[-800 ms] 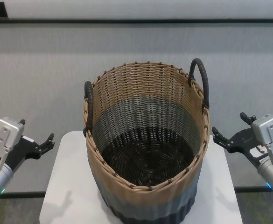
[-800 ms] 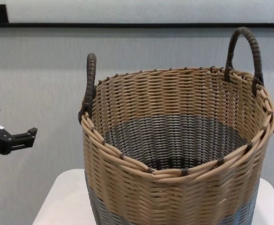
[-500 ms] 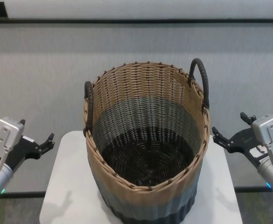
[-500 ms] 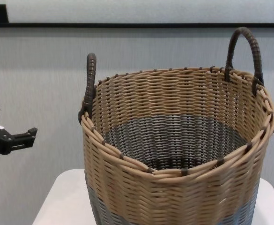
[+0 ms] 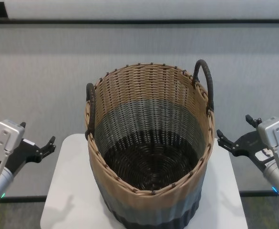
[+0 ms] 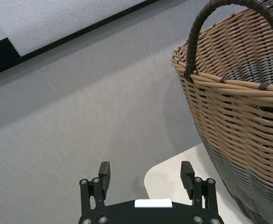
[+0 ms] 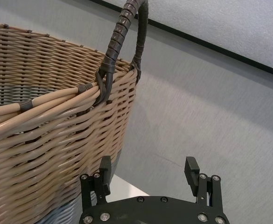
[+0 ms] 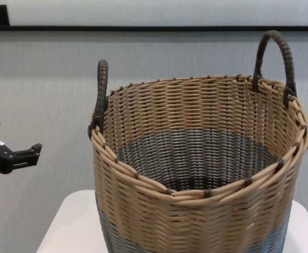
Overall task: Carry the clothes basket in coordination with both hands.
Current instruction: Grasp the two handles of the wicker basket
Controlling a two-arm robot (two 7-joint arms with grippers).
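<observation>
The clothes basket [image 5: 149, 157] stands upright on a small white table [image 5: 67, 191], empty inside. It has a tan upper band, a grey middle and a dark base. Its dark loop handles stand at the left rim [image 5: 90, 109] and the right rim [image 5: 205, 83]. My left gripper [image 5: 38, 136] hovers open to the left of the basket, clear of it. My right gripper [image 5: 233, 128] hovers open to the right, also clear. The left wrist view shows the left gripper [image 6: 145, 170] with the basket [image 6: 239, 116] ahead. The right wrist view shows the right gripper [image 7: 148, 165] below the right handle [image 7: 124, 42].
A grey wall [image 5: 44, 71] with a black strip along its top stands behind the table. The table is clearly wider than the basket. Open air lies on both sides, where the arms hang.
</observation>
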